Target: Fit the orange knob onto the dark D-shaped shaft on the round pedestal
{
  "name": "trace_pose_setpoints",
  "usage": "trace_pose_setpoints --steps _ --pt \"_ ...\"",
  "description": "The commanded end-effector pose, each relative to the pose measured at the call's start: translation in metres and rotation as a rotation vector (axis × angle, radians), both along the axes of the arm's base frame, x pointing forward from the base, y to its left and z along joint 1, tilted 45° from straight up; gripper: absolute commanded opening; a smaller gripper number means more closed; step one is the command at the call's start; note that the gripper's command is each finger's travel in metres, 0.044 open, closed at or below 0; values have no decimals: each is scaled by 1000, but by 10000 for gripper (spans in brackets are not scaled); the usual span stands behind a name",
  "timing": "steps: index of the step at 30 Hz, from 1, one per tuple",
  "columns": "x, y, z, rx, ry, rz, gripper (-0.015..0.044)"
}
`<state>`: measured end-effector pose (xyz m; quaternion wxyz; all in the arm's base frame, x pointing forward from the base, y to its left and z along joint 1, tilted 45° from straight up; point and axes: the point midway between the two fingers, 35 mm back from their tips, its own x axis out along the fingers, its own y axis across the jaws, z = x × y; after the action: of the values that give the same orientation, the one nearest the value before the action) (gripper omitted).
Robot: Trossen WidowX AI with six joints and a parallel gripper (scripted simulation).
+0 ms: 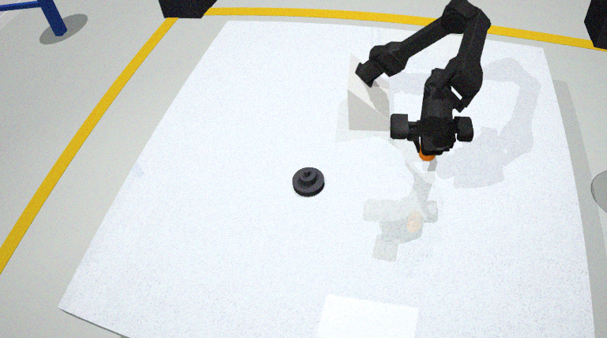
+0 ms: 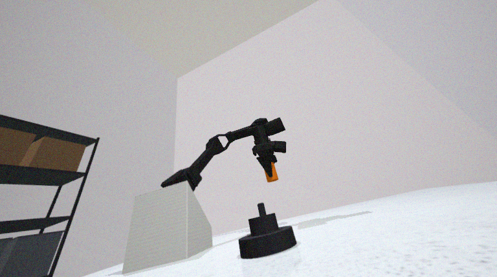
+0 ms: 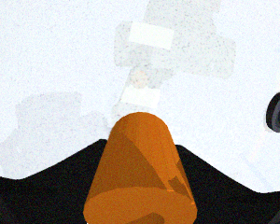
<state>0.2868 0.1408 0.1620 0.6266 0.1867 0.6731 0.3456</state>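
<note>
The orange knob (image 1: 427,156) (image 2: 272,179) (image 3: 135,163) is upright in my gripper (image 2: 270,174) (image 3: 140,148), which is shut on it. The knob hangs well above the table. In the wrist view a dark patch shows on its near end face; its underside and hole are hidden. The dark round pedestal (image 1: 308,189) (image 2: 267,245) (image 3: 276,113) stands on the table, left of the gripper in the top view and at the right edge of the wrist view. Its thin shaft (image 1: 307,174) (image 2: 261,210) points up, bare. The shaft's flat side cannot be made out.
A pale wedge-shaped block (image 1: 367,113) (image 2: 161,230) stands under the arm's base, behind the pedestal in the top view. The white table (image 1: 224,249) shows faint reflections and shadows of the arm. A shelf rack (image 2: 43,175) with boxes stands beyond the table.
</note>
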Motion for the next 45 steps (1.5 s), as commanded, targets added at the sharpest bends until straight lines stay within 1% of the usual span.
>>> trace_pose_setpoints --steps 1,18,45 --pt "0 -3 2 4 -1 0 0" --pt "21 -28 -31 -24 6 -29 0" --pt "49 -78 -100 -37 22 -40 0"
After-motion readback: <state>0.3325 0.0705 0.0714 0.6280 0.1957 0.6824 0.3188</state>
